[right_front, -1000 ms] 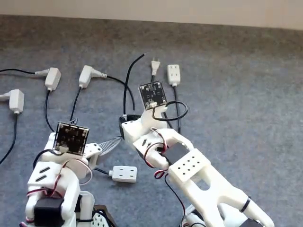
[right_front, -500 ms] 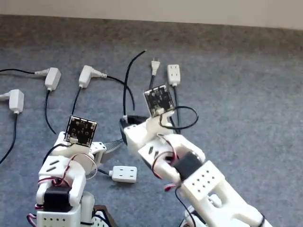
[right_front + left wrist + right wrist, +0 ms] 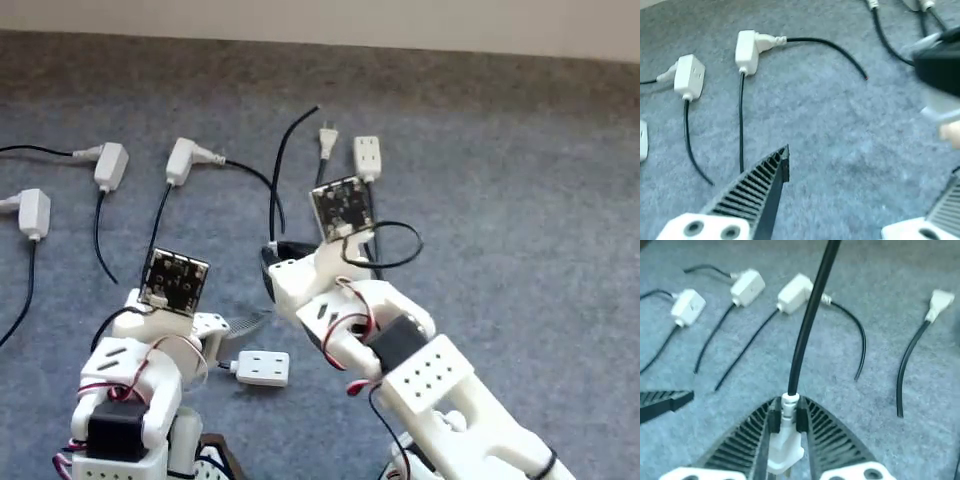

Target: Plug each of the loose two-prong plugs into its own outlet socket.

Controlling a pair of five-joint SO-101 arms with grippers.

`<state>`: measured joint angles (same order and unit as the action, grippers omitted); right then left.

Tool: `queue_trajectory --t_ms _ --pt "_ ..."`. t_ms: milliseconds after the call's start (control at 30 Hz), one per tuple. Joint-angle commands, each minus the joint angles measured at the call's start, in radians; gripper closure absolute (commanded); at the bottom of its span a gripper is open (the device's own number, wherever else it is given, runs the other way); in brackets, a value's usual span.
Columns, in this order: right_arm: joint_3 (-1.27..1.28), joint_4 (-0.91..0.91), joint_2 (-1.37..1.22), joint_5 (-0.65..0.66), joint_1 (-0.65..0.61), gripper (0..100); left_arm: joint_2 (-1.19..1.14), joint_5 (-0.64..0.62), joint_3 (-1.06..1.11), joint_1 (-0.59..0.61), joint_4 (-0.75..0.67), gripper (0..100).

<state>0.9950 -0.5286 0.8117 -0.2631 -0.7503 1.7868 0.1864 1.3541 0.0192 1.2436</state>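
Note:
My right gripper (image 3: 785, 432) is shut on a white two-prong plug (image 3: 784, 446), whose black cord (image 3: 810, 315) rises from between the fingers. From above, that gripper (image 3: 274, 264) is at mid-table and the cord (image 3: 283, 160) curves away toward the back. My left gripper (image 3: 870, 170) is open with nothing in it, and it hangs (image 3: 258, 322) just above a white outlet socket (image 3: 262, 367). A loose plug (image 3: 327, 138) lies beside another socket (image 3: 367, 157) at the back. Two more sockets (image 3: 182, 160) (image 3: 110, 165) lie back left, each with a plug at its side.
A further white socket (image 3: 33, 212) lies at the far left edge. Black cords (image 3: 100, 235) trail across the grey carpet between the sockets and my left arm. The right arm's own wire loop (image 3: 395, 245) hangs over the cord of the back socket.
The right gripper has shifted slightly right with the plug, and its cord's free end has swung right. The left arm has turned and moved a little toward the right.

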Motion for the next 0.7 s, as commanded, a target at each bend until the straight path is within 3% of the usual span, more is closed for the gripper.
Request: queue_trajectory --t_ms 0,200,567,667 --pt "-0.073 0.024 0.001 0.003 -0.019 99.3 -0.007 -0.020 -0.047 -0.059 -0.003 55" --pt "-0.065 0.016 0.031 0.000 -0.082 99.3 -0.007 -0.021 -0.042 -0.067 -0.035 55" --pt "-0.077 -0.200 0.156 -0.025 -0.102 99.3 -0.007 -0.017 0.064 0.004 -0.135 55" --pt "-0.077 -0.237 0.193 0.051 -0.102 99.3 -0.007 -0.017 0.064 0.004 -0.133 55"
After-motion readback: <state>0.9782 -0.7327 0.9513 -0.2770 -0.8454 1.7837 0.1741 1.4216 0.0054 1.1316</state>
